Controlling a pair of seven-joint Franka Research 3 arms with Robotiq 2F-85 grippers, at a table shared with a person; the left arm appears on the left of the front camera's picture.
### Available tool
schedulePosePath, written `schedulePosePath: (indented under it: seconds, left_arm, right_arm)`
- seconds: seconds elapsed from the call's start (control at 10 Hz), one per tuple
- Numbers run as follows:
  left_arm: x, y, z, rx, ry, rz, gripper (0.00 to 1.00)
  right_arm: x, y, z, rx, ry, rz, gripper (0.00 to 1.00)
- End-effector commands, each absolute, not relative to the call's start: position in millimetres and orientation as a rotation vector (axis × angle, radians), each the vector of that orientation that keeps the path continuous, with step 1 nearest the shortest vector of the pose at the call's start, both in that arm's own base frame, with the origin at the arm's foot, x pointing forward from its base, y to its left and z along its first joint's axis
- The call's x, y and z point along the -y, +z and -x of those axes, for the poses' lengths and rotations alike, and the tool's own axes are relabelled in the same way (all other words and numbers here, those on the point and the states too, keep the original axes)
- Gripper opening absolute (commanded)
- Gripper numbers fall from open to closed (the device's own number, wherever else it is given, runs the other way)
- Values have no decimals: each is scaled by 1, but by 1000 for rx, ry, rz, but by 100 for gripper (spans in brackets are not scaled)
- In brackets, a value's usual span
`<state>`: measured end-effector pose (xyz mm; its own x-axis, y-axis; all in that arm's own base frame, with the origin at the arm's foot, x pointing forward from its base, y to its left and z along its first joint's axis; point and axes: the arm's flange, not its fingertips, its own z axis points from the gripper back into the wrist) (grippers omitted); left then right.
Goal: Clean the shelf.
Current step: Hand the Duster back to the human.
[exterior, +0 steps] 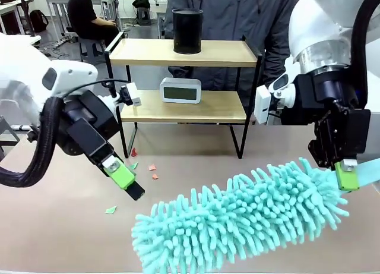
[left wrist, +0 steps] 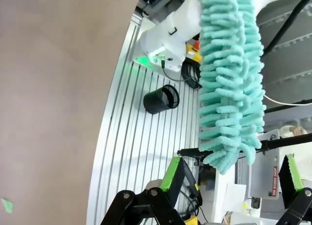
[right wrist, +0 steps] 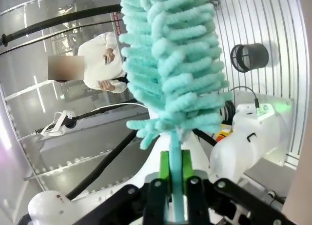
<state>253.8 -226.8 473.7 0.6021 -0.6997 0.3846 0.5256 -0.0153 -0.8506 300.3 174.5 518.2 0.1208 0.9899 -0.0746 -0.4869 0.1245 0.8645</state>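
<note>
Table (exterior: 53,238) strewn with what look like paper scraps (exterior: 152,167), shelf (exterior: 184,52) beyond, left fingers (exterior: 126,180) apart, right fingers (exterior: 346,174) clamping duster (exterior: 237,220)

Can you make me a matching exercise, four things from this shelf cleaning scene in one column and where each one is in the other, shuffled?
Things:
1. black cup
2. white clock
3. teal duster
4. paper scraps

Places:
A. on the table in front of the shelf
B. top board
C. held in the right tool
D. lower board

Pairs: 1-B, 2-D, 3-C, 4-A
</note>
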Motion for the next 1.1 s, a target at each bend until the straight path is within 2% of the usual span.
schedulePosePath:
  seconds: [0.0, 0.2, 0.5, 0.6, 0.9, 1.0]
  left_arm:
    - [239, 465, -248, -205, -969, 1242, 100]
    - [254, 462, -247, -199, -961, 1259, 100]
    - [268, 458, -239, -219, -975, 1303, 100]
    - [267, 459, -234, -250, -978, 1348, 100]
    - [265, 461, -227, -253, -1011, 1336, 100]
    - [265, 462, -226, -232, -1026, 1342, 42]
  right_arm:
    - [-177, 524, -309, -785, 1290, -839, 12]
    - [-183, 518, -310, -796, 1307, -853, 12]
    - [-183, 514, -315, -715, 1289, -899, 12]
    - [-184, 510, -317, -718, 1294, -915, 12]
    - [-188, 503, -319, -733, 1292, -920, 12]
    - [-189, 504, -319, -732, 1292, -923, 12]
